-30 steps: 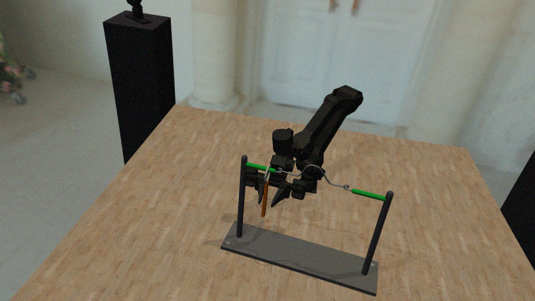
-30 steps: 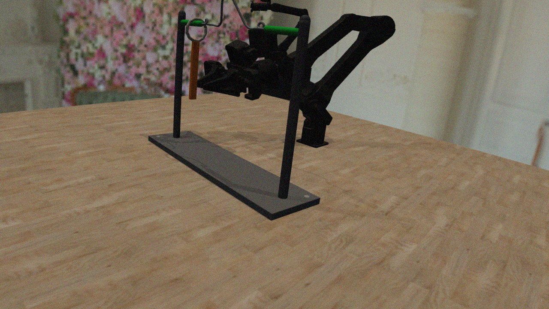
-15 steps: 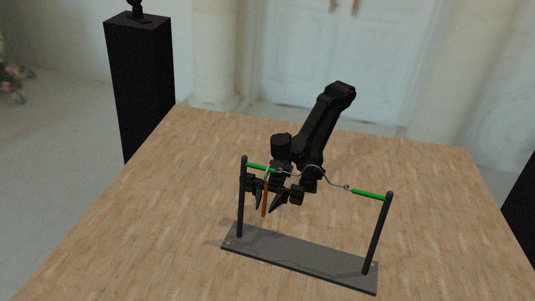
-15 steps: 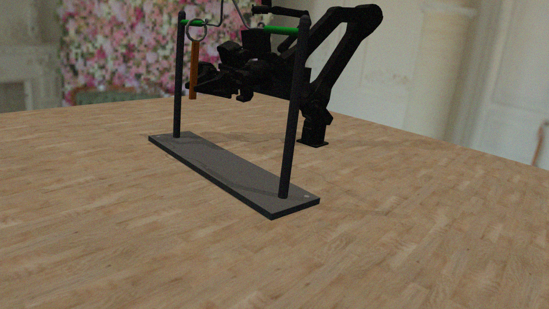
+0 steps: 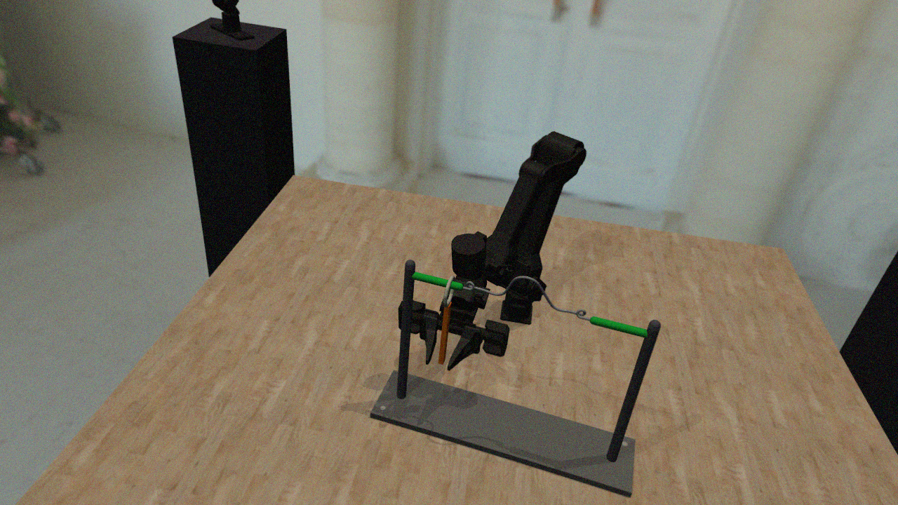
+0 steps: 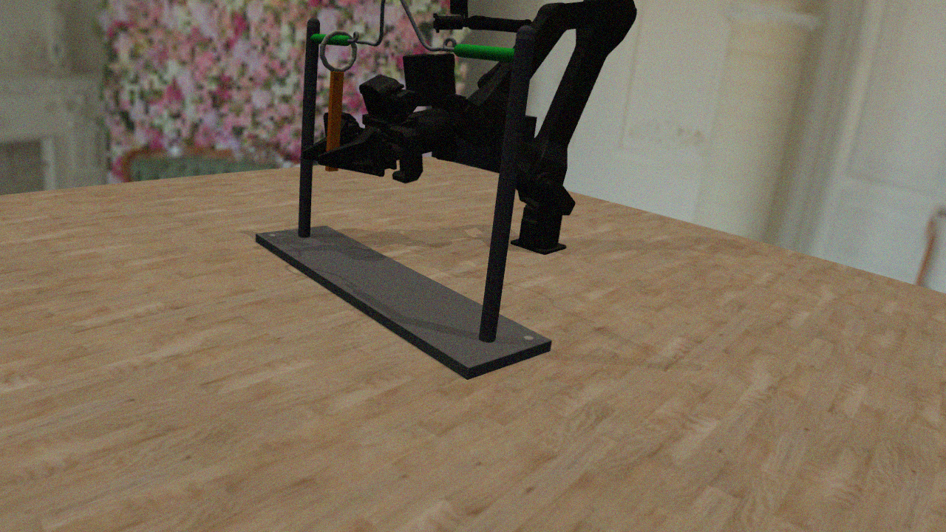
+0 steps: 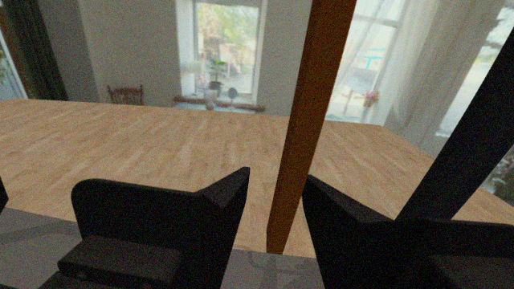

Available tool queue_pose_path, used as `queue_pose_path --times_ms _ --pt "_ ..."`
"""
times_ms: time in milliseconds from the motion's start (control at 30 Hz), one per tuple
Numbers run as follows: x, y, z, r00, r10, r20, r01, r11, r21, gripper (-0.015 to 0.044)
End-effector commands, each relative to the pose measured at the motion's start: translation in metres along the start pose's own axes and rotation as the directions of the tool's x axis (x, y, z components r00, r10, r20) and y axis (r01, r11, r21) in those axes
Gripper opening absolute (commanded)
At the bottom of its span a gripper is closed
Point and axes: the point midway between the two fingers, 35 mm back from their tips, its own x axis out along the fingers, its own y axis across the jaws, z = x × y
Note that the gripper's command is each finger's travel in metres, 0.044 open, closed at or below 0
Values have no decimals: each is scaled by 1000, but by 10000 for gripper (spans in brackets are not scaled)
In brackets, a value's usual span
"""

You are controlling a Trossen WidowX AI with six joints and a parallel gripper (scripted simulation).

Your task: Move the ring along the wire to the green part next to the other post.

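Note:
The ring [image 5: 446, 292] [image 6: 321, 54] hangs on the green part [image 5: 429, 279] [image 6: 317, 38] beside the left post [image 5: 405, 351] [image 6: 307, 145]. Its orange handle [image 5: 445, 332] [image 6: 335, 102] [image 7: 309, 100] hangs straight down. My gripper [image 5: 439, 365] [image 6: 313, 158] [image 7: 275, 177] is open around the handle's lower part. In the wrist view the handle shows between the fingertips, nearer the right finger, with a gap to the left finger. Contact with the right finger is unclear. The thin grey wire [image 5: 524, 277] [image 6: 381, 23] rises in a hump toward the other green part [image 5: 618, 326] [image 6: 485, 51].
The left post also stands just right of the right finger in the wrist view [image 7: 462, 132]. The far post [image 5: 634, 389] [image 6: 504, 198] stands at the other end of the grey base plate [image 5: 520, 433] [image 6: 397, 284]. The arm reaches in below the wire.

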Motion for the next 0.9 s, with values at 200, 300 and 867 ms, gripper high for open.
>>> queue_pose_path --times_ms 200,300,867 --pt "8 0 0 1000 -5 3 5 1000 3 160" --pt "8 0 0 1000 -5 3 5 1000 3 160" --pt "7 1 -1 1000 1 1 -1 1000 0 107"
